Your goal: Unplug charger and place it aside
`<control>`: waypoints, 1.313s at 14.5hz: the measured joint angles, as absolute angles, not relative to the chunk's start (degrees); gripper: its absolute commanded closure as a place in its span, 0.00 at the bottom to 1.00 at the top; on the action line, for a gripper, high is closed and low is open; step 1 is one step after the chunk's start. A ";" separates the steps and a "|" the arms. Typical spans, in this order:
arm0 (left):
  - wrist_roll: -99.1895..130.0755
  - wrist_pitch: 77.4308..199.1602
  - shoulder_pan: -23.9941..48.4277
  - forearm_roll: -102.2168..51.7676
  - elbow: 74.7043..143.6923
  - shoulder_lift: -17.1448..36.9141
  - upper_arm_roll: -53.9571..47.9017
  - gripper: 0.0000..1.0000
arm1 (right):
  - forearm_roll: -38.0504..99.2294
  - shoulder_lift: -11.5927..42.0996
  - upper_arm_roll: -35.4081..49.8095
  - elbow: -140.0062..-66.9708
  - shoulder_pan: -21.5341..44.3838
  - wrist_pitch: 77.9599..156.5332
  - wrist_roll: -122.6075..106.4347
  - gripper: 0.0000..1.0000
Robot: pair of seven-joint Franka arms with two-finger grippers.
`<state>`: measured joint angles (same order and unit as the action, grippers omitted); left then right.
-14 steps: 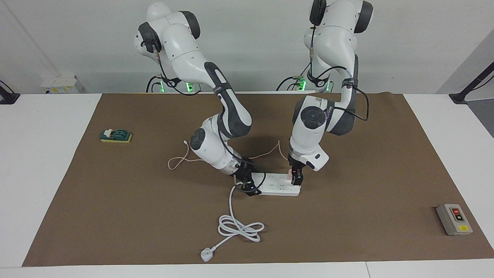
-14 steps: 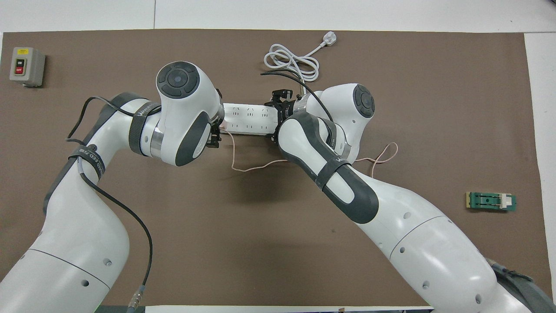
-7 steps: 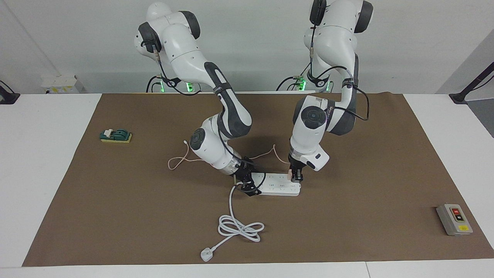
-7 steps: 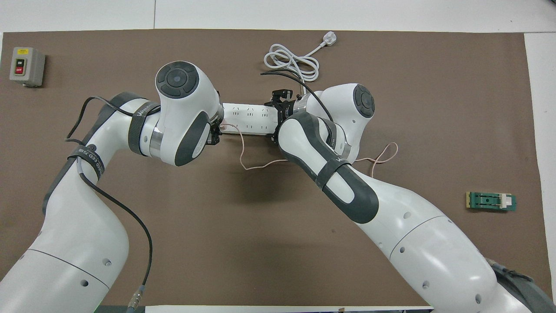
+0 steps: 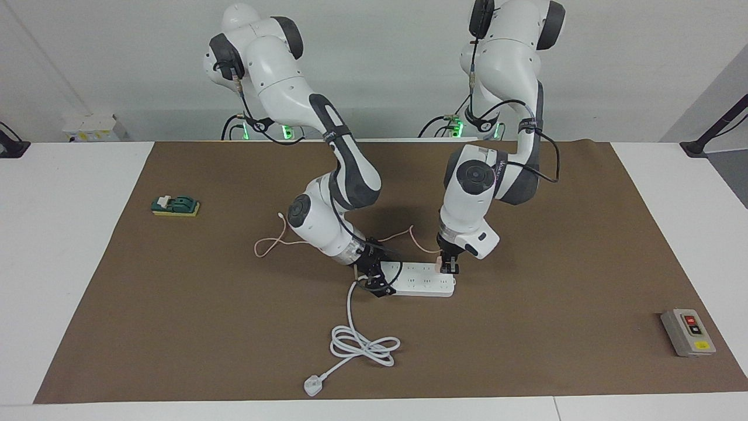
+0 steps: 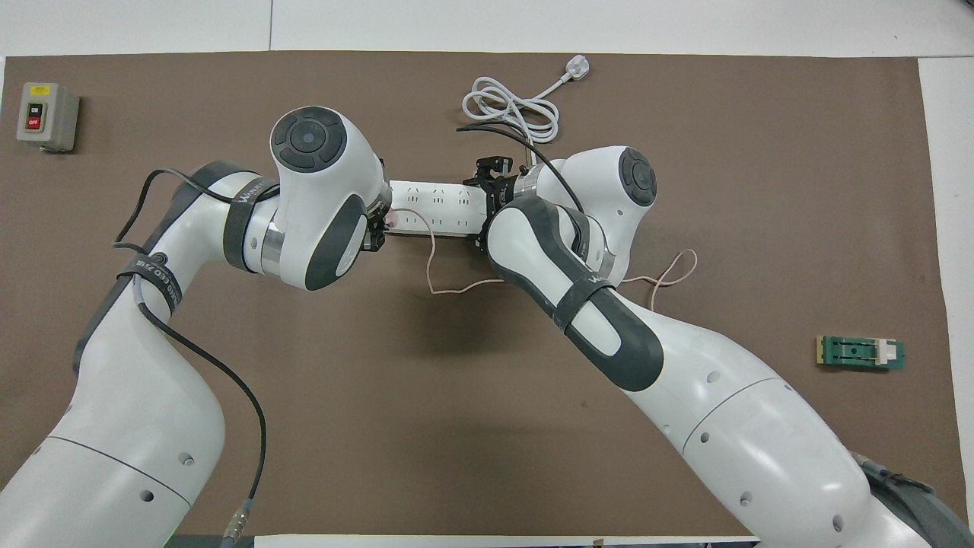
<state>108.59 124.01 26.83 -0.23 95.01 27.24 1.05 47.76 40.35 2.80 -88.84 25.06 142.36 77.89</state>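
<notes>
Grey switch box (image 5: 688, 332) at left arm's end, green block (image 5: 175, 205) at right arm's end, coiled white cord (image 5: 359, 342) farther out. Right gripper (image 5: 374, 279) clamped on power strip (image 5: 422, 283) end. Left gripper (image 5: 449, 266) pinches the charger (image 5: 438, 266) just above strip's other end, pink cable (image 5: 274, 242) trailing toward robots

Both arms bend low, left end effector (image 5: 447, 267) and right end effector (image 5: 374, 280) clamped.
</notes>
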 measured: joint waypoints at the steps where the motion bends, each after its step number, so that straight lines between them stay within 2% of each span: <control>1: 108.58 124.01 26.83 -0.23 95.01 27.24 1.05 1.00 | 47.76 40.35 2.80 -88.84 25.06 142.36 77.89 1.00; 11: 109.30 123.10 26.80 -0.40 94.44 27.19 1.09 1.00 | 47.81 40.35 2.80 -88.85 25.05 142.36 77.85 1.00; 13: 107.91 114.22 26.34 -0.59 89.25 26.33 1.36 1.00 | 47.85 40.35 2.80 -88.85 25.05 142.36 77.75 1.00; 15: 105.41 102.52 24.62 -0.64 82.75 23.05 1.73 1.00 | 47.88 40.35 2.80 -88.85 25.05 142.36 77.70 1.00; 18: 104.01 101.89 23.57 -0.74 83.37 19.37 1.77 1.00 | 47.90 40.35 2.80 -88.85 25.05 142.36 77.66 1.00; 19: 103.61 102.93 23.58 -0.77 84.48 19.35 1.71 1.00 | 47.90 40.35 2.80 -88.85 25.05 142.36 77.63 0.84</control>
